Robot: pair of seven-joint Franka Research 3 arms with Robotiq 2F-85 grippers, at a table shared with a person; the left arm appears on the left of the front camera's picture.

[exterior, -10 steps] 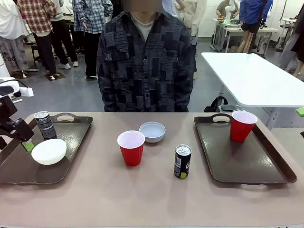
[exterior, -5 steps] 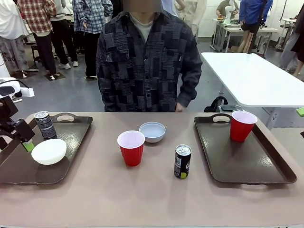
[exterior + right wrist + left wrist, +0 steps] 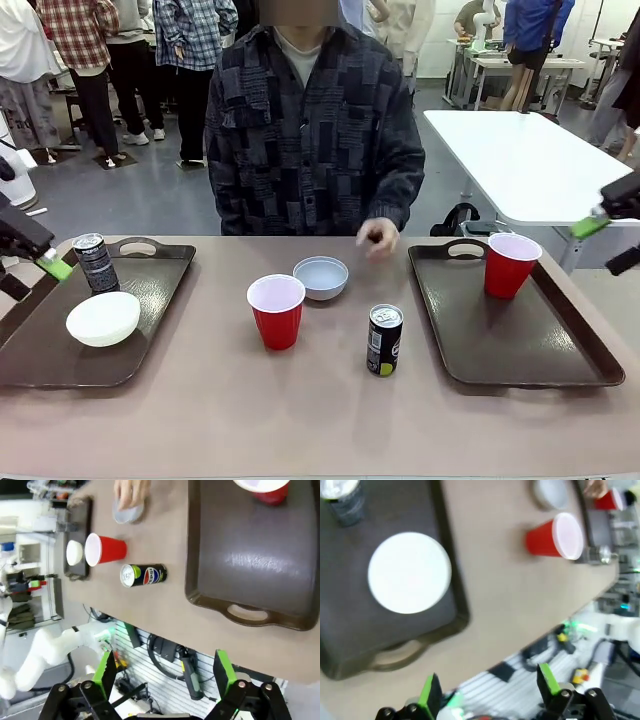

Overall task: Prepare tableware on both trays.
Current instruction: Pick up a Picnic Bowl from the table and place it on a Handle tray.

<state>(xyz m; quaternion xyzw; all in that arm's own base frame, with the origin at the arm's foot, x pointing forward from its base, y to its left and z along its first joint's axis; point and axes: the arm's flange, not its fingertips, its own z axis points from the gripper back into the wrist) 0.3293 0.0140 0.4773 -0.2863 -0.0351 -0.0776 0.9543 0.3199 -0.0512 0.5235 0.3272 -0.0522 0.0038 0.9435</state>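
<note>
The table (image 3: 200,420) carried the left tray (image 3: 40,365) at its left edge and the right tray (image 3: 530,345) at its right edge. My left gripper (image 3: 487,680) and right gripper (image 3: 164,665) were spread wide and held nothing. The white bowl (image 3: 103,318) sat in the left tray, and the grey-blue bowl (image 3: 321,277) sat mid-table. One red cup (image 3: 276,311) stood mid-table, and the other red cup (image 3: 511,265) stood in the right tray's far corner. One can (image 3: 96,263) stood in the left tray's far corner, and the second can (image 3: 384,340) stood mid-table.

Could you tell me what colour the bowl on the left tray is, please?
The bowl is white, clearest in the front view.
</note>
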